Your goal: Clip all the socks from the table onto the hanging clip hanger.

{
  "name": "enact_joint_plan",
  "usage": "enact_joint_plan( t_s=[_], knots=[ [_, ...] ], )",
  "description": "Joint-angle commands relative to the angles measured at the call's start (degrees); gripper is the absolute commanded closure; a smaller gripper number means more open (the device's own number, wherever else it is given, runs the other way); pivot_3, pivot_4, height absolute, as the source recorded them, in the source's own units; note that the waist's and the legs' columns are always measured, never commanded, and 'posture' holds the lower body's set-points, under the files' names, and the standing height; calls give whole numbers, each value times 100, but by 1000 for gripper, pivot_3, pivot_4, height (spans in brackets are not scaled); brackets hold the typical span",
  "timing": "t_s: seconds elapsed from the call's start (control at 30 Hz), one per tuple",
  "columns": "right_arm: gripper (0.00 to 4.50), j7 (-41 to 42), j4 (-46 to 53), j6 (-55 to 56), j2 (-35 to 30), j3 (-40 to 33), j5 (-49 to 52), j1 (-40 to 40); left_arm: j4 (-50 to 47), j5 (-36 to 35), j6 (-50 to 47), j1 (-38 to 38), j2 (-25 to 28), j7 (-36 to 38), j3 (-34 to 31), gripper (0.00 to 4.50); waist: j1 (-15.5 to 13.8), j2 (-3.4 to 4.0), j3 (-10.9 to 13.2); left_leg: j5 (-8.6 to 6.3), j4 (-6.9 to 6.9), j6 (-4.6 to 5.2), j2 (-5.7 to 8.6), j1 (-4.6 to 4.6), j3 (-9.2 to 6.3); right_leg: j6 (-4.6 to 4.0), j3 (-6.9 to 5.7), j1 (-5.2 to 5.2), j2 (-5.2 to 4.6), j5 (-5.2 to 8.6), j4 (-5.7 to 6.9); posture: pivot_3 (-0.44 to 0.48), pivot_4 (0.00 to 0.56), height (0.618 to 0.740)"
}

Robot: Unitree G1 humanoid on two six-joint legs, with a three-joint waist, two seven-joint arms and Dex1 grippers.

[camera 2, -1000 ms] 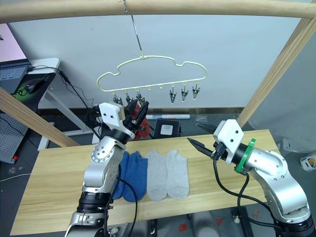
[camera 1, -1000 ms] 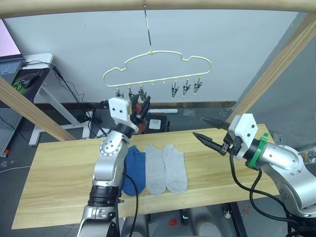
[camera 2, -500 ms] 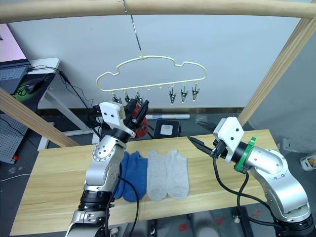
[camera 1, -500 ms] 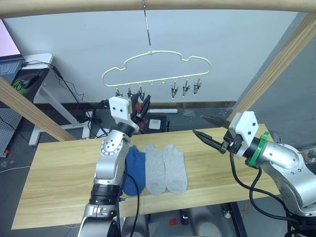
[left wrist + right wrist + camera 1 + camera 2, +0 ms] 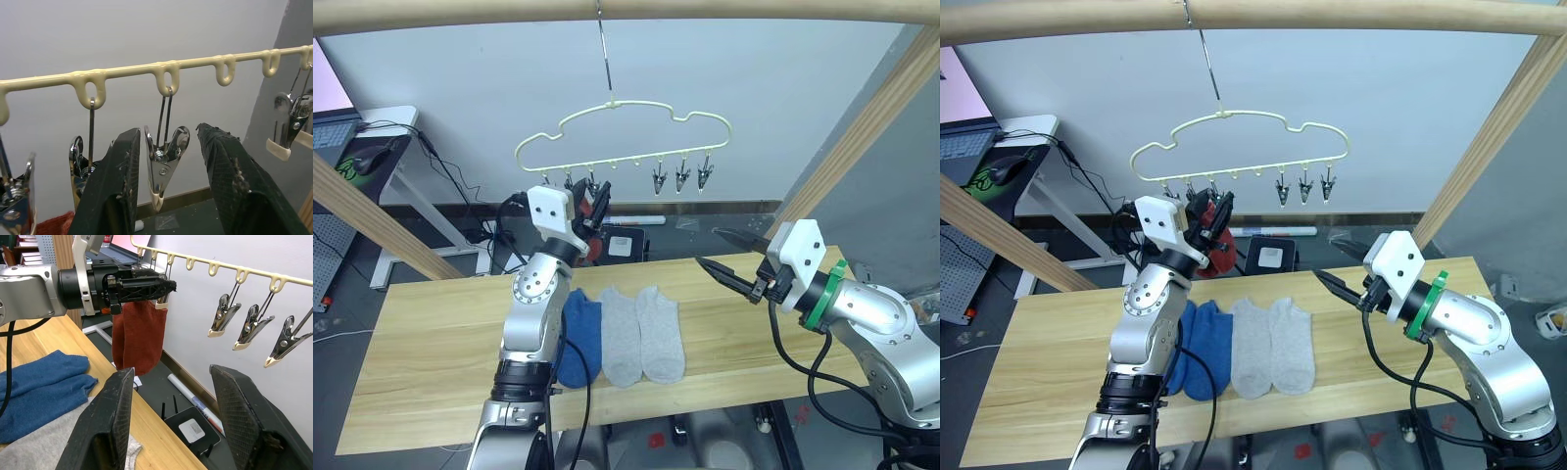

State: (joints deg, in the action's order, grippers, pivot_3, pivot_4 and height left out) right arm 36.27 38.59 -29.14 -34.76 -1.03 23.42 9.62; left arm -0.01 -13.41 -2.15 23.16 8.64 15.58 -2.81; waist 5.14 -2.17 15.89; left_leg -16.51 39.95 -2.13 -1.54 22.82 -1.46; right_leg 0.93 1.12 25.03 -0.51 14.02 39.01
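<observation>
Table [image 5: 431,343]: long light-wood top, wide bare stretches left and right of the socks; front and back edges free.

Clip hanger [image 5: 626,137]: pale yellow wire, cloud outline, hung by a long hook from the overhead pole, above and behind the table's back edge. Three clips hang free toward its right end, open air around them.

Socks on table: two blue socks [image 5: 1200,343] and two grey socks [image 5: 1273,343] in a flat row near the middle, side by side and touching. Two red socks [image 5: 138,335] hang at the hanger's left end, below the clips.

Left arm: raised steeply from the table's front, forearm upright, left gripper [image 5: 592,211] up at the left clips. Fingers spread, one to each side of a metal clip [image 5: 164,169]; whether they touch it I cannot tell.

Right arm: elbow low at right, forearm level over the table's right part, right gripper [image 5: 729,259] pointing left, well apart from the socks. Fingers spread wide, holding nothing.
</observation>
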Motion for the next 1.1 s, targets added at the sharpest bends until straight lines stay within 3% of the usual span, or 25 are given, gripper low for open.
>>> enact_joint_plan(
  t_s=[0.03,0.07,0.23,0.33,0.6,0.87,0.97,1.07,1.1],
  knots=[
    [1935,5,247,54,-35,-53,68,30,-192,-7,27,105,-19,-25,-43,2490,0,0,0,0,0,0,0,0,0,0,0,0,0,0,0,-242,228,740],
    [1935,6,242,59,-33,-49,65,32,-192,-6,22,107,-17,-27,-43,2490,0,0,0,0,0,0,0,0,0,0,0,0,0,0,0,-242,228,740],
    [1935,0,242,71,-24,-36,57,17,-191,6,25,126,-11,-29,-34,3629,0,0,0,0,0,0,0,0,0,0,0,0,0,0,0,-242,229,740],
    [1935,-2,246,82,-18,-23,48,4,-202,9,35,119,2,-21,-37,3976,-1,0,0,0,0,0,0,0,0,0,0,0,0,0,0,-241,228,740],
    [1935,-36,153,117,-14,91,-95,-84,-329,29,25,53,80,47,-14,4128,-3,0,0,0,0,0,0,0,0,0,0,0,0,0,0,-230,231,740],
    [1935,-465,-254,-606,115,783,-574,-72,-804,92,-187,-151,363,86,-17,4149,-14,0,1,0,0,0,-4,-1,-1,0,2,0,0,0,1,-188,264,740],
    [1328,-578,-518,-739,355,1156,-728,59,-994,86,-315,-201,466,51,-59,4149,-16,-1,3,0,-1,0,-6,-1,-4,0,0,1,0,0,0,-159,281,740],
    [297,-832,-1009,-833,730,1619,-1059,256,-1172,92,-431,-231,550,47,-56,4149,-22,0,6,0,-1,0,-7,-2,-5,0,0,1,2,0,0,-145,290,740],
    [289,-903,-1205,-818,870,1777,-1175,300,-1231,85,-473,-237,567,41,-54,4149,-24,-1,6,0,-1,0,-8,-2,-5,0,0,1,2,0,1,-141,293,740]
  ],
)
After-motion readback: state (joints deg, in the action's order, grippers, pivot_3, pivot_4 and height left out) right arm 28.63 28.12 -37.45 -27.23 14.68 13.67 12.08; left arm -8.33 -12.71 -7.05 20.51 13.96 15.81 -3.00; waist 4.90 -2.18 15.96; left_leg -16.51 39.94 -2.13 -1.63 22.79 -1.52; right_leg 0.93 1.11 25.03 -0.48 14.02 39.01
